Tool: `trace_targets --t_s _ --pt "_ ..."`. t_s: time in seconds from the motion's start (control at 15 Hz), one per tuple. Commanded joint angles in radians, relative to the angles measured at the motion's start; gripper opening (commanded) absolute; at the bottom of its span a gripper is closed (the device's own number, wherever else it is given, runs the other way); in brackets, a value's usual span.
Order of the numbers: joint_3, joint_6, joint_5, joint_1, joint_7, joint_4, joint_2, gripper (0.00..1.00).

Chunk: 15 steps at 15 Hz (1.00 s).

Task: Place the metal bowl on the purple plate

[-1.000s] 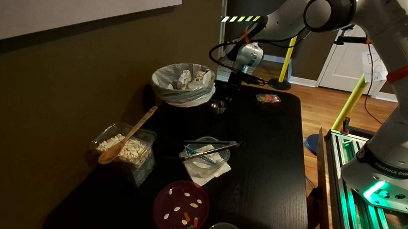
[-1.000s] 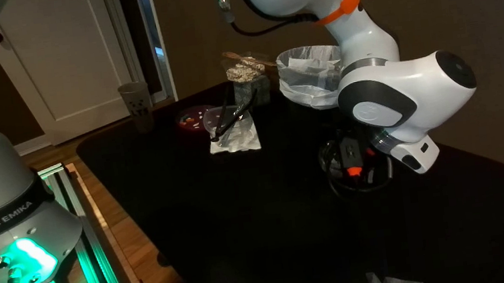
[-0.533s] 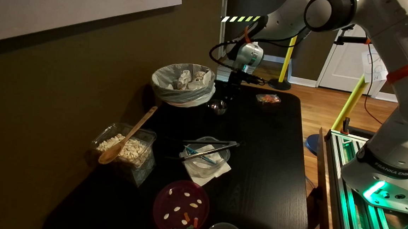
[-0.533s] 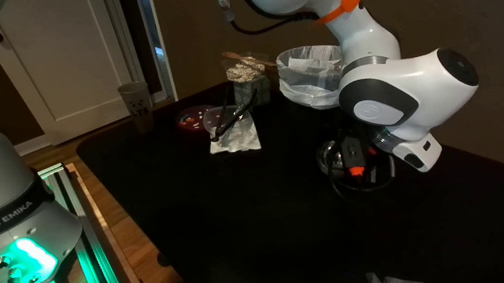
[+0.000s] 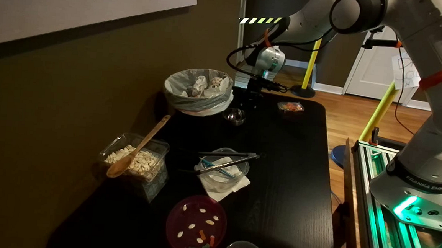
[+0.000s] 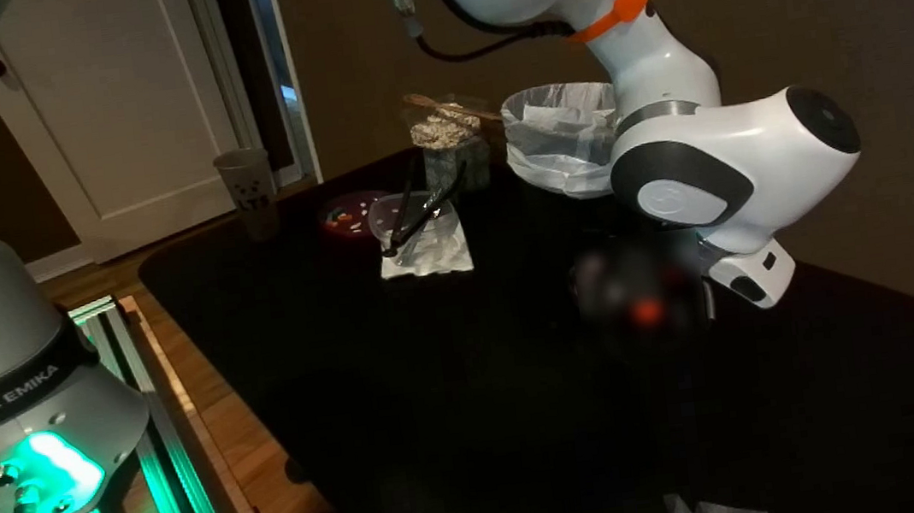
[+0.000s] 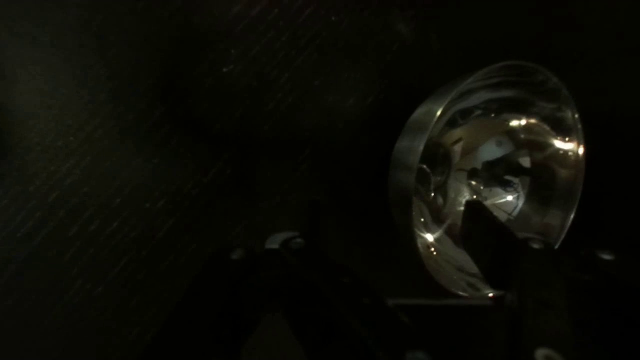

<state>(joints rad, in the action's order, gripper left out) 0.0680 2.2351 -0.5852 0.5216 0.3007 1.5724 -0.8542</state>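
One bowl to move, and I judge it not yet grasped. In an exterior view the metal bowl (image 5: 234, 117) sits on the black table (image 5: 284, 151) near the bag-lined bin (image 5: 200, 106), the gripper (image 5: 249, 106) close by it; the purple plate (image 5: 199, 217) is well apart, seeds (image 5: 191, 226) on it, and tongs (image 5: 229, 164) lie across a clear tub (image 5: 223, 184) between. In an exterior view with the plate (image 6: 346, 201) small at the back, a blur covers the gripper; nothing readable on the grasp. Wrist view, dark: fingers (image 7: 490, 245) look spread wide, holding nothing, though one is nearly lost in shadow. The bowl's side wall seems to fall in the gap, a finger crossing its inside; I can't make out whether that tip is below the rim. Plan: lower straight, stop short of the table, squeeze slowly, since polished metal may slip or swing. Then test-lift, carry high over the tongs, set down level; seeds could tip it.
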Motion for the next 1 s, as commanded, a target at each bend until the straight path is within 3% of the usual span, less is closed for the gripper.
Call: trace_targets --t_s 0.0,0.07,0.13,0.27,0.67,0.8,0.93 --pt "-0.010 0.006 0.042 -0.010 0.010 0.023 0.000 0.95" --pt "-0.012 0.002 0.055 -0.013 0.008 0.021 -0.004 0.87" --pt "-0.015 0.001 0.067 -0.016 0.006 0.021 -0.007 0.68" --pt "-0.021 -0.002 0.088 -0.018 0.002 0.019 -0.011 0.60" --pt "-0.017 0.001 0.139 -0.035 -0.014 0.019 -0.012 0.12" --pt "-0.008 -0.002 0.164 -0.044 -0.026 0.023 -0.009 0.00" --pt "0.002 0.000 0.190 -0.051 -0.033 0.038 0.007 0.00"
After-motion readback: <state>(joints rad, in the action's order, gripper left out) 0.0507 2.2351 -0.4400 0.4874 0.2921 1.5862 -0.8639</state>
